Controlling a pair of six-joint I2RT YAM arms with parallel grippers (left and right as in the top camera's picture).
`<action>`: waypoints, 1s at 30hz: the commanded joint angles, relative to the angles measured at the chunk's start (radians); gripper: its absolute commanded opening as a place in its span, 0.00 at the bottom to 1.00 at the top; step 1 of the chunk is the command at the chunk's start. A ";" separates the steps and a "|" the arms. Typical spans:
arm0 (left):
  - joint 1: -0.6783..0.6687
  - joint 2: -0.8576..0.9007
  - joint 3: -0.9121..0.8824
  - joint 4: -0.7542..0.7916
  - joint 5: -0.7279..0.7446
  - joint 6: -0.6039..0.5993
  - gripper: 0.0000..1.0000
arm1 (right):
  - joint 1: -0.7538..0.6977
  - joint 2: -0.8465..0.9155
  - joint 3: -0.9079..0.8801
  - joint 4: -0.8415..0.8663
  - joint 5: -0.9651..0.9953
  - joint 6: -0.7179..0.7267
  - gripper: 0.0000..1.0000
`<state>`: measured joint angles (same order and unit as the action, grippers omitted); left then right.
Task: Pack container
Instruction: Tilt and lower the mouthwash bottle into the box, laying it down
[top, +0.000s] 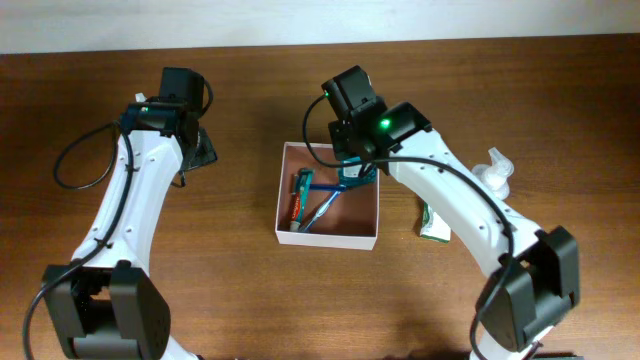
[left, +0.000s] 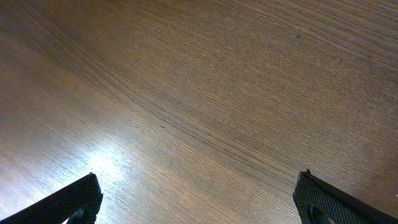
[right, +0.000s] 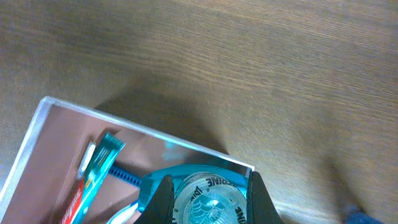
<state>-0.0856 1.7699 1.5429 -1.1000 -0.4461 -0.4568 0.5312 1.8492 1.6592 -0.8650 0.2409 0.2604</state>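
Observation:
The container (top: 327, 240) is a shallow white box with a pinkish-brown inside (right: 56, 155), standing mid-table. In it lie a red-and-teal toothpaste tube (top: 298, 195) (right: 93, 171) and a blue toothbrush (top: 322, 205). My right gripper (top: 352, 160) (right: 209, 180) hangs over the container's back right corner. It is shut on a round teal floss case (top: 352, 176) (right: 208, 196), one finger on each side. My left gripper (top: 200, 150) (left: 198, 199) stands open over bare wood to the left of the container, nothing between its fingers.
A small green-and-white packet (top: 432, 222) lies on the table just right of the container, partly under my right arm. A clear bottle with a white top (top: 497, 172) stands farther right. My right arm crosses the table's right side.

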 joint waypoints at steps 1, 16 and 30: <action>0.002 -0.015 0.005 -0.001 -0.014 0.002 0.99 | 0.005 -0.097 0.015 -0.032 0.033 -0.047 0.04; 0.002 -0.015 0.005 -0.001 -0.014 0.002 0.99 | 0.005 -0.126 0.015 -0.218 -0.161 -0.343 0.04; 0.002 -0.015 0.005 -0.001 -0.014 0.002 0.99 | 0.005 -0.126 0.014 -0.325 -0.311 -0.492 0.04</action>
<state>-0.0856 1.7699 1.5429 -1.1000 -0.4461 -0.4572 0.5312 1.7596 1.6592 -1.1877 -0.0154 -0.2001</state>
